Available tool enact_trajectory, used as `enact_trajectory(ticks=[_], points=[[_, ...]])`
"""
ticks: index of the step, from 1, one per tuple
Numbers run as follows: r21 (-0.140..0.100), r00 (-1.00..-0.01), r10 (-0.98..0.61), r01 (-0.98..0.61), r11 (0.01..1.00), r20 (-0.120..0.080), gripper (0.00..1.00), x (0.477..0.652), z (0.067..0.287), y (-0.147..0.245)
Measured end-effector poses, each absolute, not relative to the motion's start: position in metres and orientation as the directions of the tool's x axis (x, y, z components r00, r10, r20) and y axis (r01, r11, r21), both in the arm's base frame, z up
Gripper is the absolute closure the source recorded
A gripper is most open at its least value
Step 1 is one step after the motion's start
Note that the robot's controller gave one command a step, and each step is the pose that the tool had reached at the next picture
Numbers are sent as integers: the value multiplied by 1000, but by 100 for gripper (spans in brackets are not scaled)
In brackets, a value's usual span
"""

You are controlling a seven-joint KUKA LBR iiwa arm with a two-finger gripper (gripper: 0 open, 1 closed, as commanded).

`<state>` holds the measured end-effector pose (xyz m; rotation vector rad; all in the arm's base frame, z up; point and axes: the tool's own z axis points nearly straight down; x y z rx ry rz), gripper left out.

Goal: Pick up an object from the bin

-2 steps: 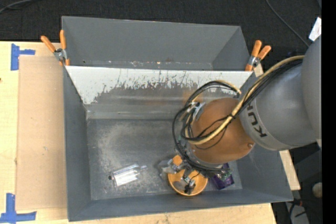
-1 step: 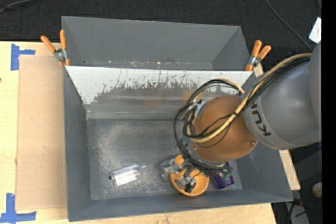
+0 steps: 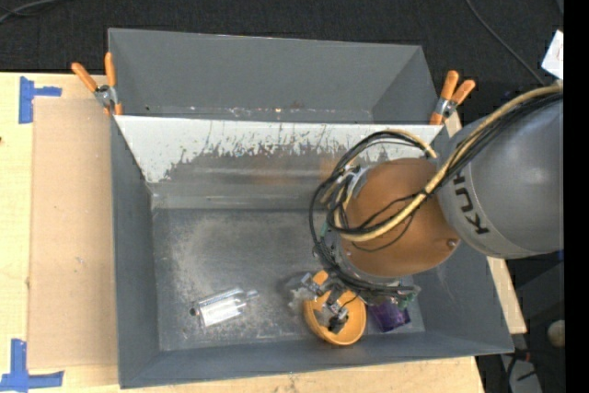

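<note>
we saw the gripper (image 3: 324, 297) low over a round orange thing (image 3: 344, 328) by the bin (image 3: 184, 244) near wall, a purple one (image 3: 392, 317) beside it; claw apart or together, we couldn't tell.

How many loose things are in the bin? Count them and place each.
3: a clear packet lower left, an orange round thing lower right, a purple thing beside it. The arm may hide more.

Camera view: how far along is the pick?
Done: the gripper is down at the bin's front right. In hand: it sits over an orange round thing beside a purple one; no grasp visible. Left: grasp, lift. A clear packet lies apart.
</note>
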<state>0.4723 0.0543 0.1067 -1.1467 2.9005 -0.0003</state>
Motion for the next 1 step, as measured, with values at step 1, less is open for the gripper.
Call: enact_trajectory(ticks=[1], points=[[-9,-731,-682,-682,731,-22,100,473,121,55]])
